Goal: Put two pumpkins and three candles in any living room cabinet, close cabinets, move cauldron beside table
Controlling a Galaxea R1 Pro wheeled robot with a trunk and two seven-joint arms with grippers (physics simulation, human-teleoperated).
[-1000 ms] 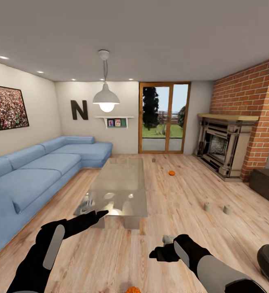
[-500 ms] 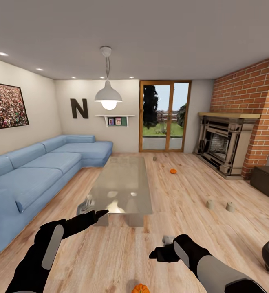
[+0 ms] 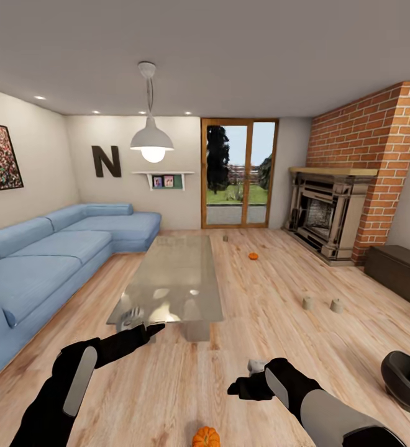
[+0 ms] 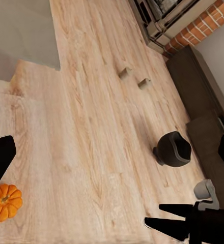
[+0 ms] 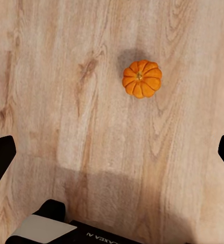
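One empty black cauldron [image 3: 405, 380] on floor [image 3: 279, 335].

both arms reach forward in the lower part of the head view. the left arm rises from the lower left, black with a grey forearm panel, its left hand [image 3: 144, 331] stretched out long and pointed toward the centre — fingers are spread wide open. the right arm comes in from the lower right — its right hand [image 3: 242, 388] points left, empty, with fingers spread wide in the right wrist view.
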